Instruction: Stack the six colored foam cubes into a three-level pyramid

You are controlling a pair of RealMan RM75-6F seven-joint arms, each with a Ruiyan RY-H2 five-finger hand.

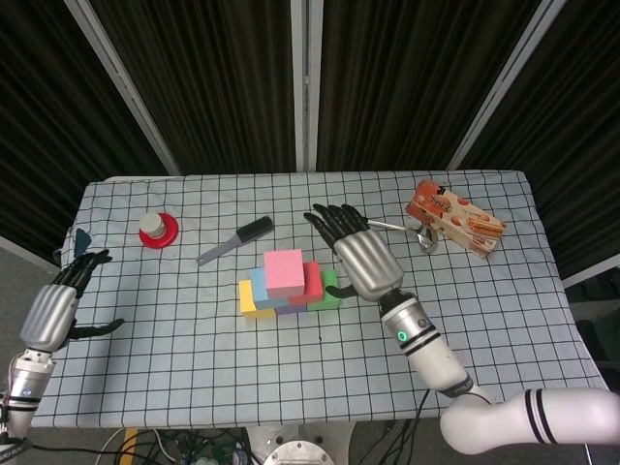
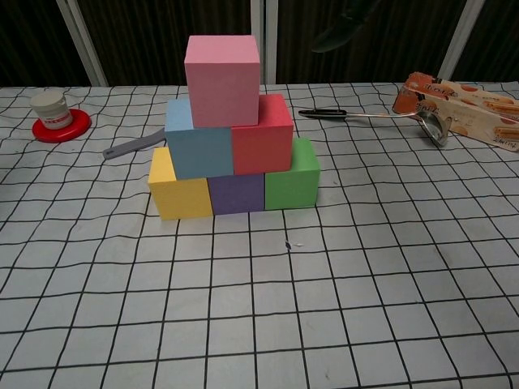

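Observation:
A pyramid of foam cubes stands mid-table. A yellow cube (image 2: pixel 180 188), a purple cube (image 2: pixel 236 193) and a green cube (image 2: pixel 290 177) form the bottom row. On them sit a blue cube (image 2: pixel 199 144) and a red cube (image 2: pixel 261 136), topped by a pink cube (image 2: pixel 221 69) (image 1: pixel 284 271). My right hand (image 1: pixel 357 250) hovers open to the right of the stack, touching nothing; only a fingertip (image 2: pixel 336 32) shows in the chest view. My left hand (image 1: pixel 60 302) hangs open at the table's left edge.
A red lid with a white jar (image 1: pixel 156 229) sits at the back left. A grey-handled brush (image 1: pixel 233 240) lies behind the stack. A ladle (image 2: pixel 381 117) and a snack box (image 1: pixel 454 218) lie at the back right.

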